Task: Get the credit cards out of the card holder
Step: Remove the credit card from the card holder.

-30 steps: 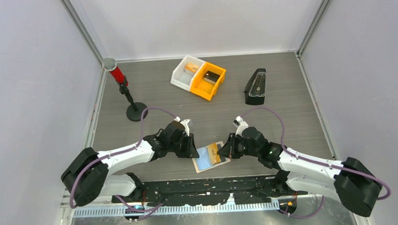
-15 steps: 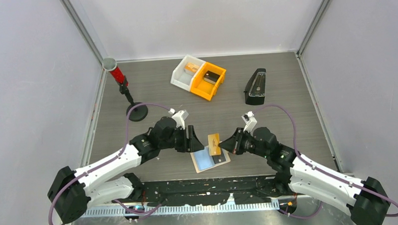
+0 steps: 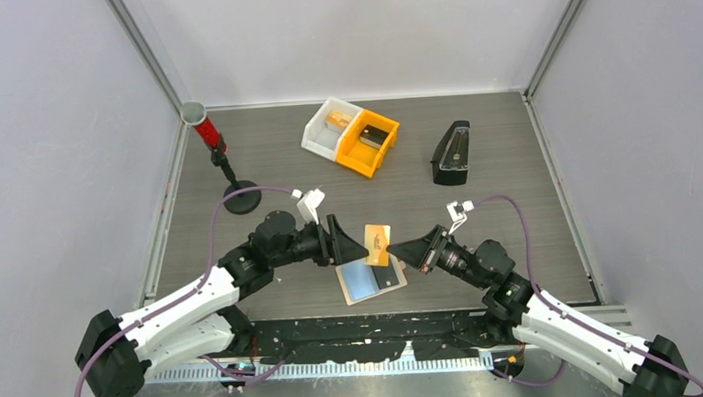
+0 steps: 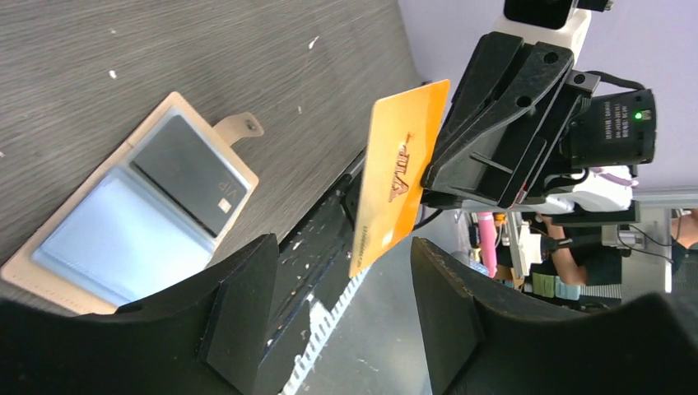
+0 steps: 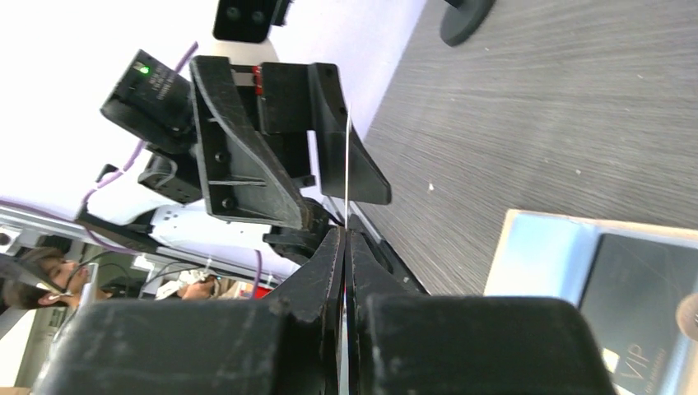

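1. Top external view: a grey wood-grain worktop (image 3: 505, 158) carries everything. Two black-and-white arms reach from its near edge toward the middle.
2. Near the far edge stand a white open bin (image 3: 315, 140) and an orange open bin (image 3: 354, 160), touching each other. A black wedge-shaped case (image 3: 452, 153) is toward the far right corner. A red cylinder on a black stand (image 3: 208, 133) is toward the far left corner.
3. A flat tan rectangular card holder (image 4: 239, 125) lies close to the near edge, about at its middle, below the two grippers.
4. A dark grey card (image 4: 189, 173) sits in it beside the holder's bare light blue inside.
5. The right gripper (image 3: 394, 247) is closed tightly on one edge of a thin orange plastic card (image 4: 399, 189) and holds it upright in the air above the holder.
6. The left gripper (image 4: 337, 313) faces this card with its jaws spread wide and grips nothing.
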`<move>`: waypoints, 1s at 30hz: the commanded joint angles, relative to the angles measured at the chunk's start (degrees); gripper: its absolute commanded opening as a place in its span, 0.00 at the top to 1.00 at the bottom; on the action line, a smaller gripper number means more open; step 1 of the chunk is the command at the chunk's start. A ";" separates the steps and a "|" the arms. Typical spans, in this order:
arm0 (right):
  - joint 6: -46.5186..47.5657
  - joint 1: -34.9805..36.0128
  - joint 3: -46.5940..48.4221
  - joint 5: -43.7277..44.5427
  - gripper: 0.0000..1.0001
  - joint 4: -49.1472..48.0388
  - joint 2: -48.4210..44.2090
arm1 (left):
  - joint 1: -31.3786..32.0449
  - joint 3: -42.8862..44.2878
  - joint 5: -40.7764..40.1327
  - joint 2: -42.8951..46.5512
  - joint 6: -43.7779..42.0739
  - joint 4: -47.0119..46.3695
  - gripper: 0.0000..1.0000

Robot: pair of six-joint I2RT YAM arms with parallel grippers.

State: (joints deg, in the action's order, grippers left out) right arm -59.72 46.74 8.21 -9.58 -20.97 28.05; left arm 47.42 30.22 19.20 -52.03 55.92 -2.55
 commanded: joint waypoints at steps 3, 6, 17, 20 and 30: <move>-4.02 -0.17 -2.11 -0.95 0.95 -13.12 -0.03 | 0.22 -1.05 2.88 -0.43 4.05 -10.76 0.41; -4.04 -0.19 -2.70 -1.88 0.95 -14.30 0.56 | 0.22 -2.77 4.03 -1.02 7.76 -17.10 0.54; -1.95 -0.22 -3.21 -5.32 0.92 -15.22 1.27 | 0.22 -6.40 8.89 -3.87 12.34 -28.69 1.00; 2.55 -0.31 -1.62 -7.78 0.83 -9.33 0.79 | 0.22 -6.41 9.99 -2.91 11.08 -27.93 1.00; 25.20 -3.96 15.16 -14.79 0.61 21.07 -1.13 | 0.22 -4.55 14.79 7.65 -4.89 -1.37 1.00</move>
State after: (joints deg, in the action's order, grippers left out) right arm -45.89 44.03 15.70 -19.77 -11.27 26.89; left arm 47.42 23.57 30.00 -47.48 59.37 -14.92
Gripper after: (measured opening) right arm 0.380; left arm 0.012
